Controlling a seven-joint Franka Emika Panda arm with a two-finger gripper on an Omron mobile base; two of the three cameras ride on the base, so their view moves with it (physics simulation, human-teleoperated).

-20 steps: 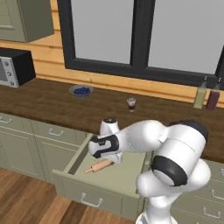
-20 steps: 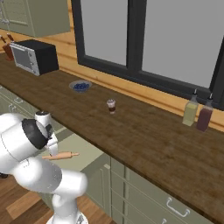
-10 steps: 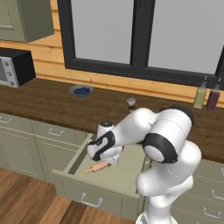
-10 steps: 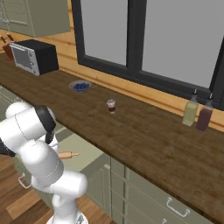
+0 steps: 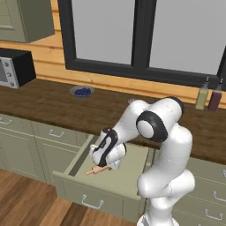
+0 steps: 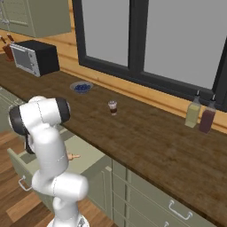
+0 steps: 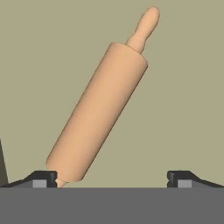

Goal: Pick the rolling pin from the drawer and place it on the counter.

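Hovering low inside the open drawer, the end effector sits directly over the rolling pin, fingers spread wide apart with nothing between them. In the hand view the pin lies flat on the pale green drawer floor, its body running from about 7 o'clock to 1 o'clock; its lower handle sits just beside the left fingertip, contact not determinable. The pin is misaligned with the finger gap. Drawer opened: complete. Approach: judged nearly complete. Outstanding: grasp, lift, transfer to the dark wood tabletop and release. From the base, one pin handle protrudes beside the arm.
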